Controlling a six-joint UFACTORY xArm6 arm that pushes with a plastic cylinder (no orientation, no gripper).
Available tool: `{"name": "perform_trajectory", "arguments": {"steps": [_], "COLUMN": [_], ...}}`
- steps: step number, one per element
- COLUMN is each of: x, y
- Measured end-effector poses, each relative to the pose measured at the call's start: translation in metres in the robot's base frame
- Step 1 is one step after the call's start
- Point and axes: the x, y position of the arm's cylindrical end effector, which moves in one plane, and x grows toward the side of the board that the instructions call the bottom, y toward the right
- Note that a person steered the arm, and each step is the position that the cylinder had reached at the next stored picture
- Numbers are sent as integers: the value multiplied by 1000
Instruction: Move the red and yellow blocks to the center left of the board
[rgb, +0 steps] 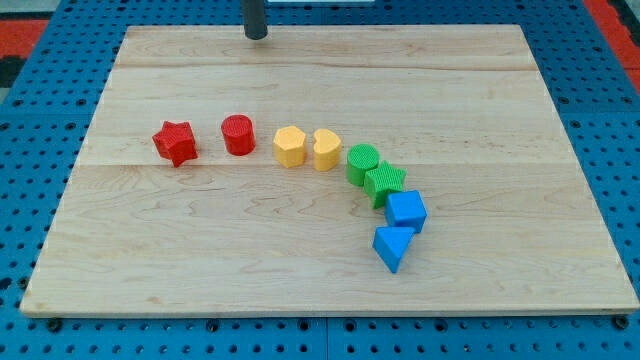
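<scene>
A red star block (175, 143) and a red cylinder (238, 134) sit left of the board's middle. To their right are a yellow hexagon block (290, 146) and a yellow heart block (325, 149), close to each other. My tip (256, 36) is at the top edge of the board, well above the red cylinder and apart from every block.
A green cylinder (362, 163), a green star (384, 183), a blue cube (406, 211) and a blue triangular block (393, 247) curve down to the right of the yellow blocks. The wooden board (150, 260) lies on a blue perforated table.
</scene>
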Motion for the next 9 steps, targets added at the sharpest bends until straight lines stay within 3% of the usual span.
{"name": "perform_trajectory", "arguments": {"steps": [5,6,7,9], "x": [13,19,68,180], "y": [14,108,170,117]}}
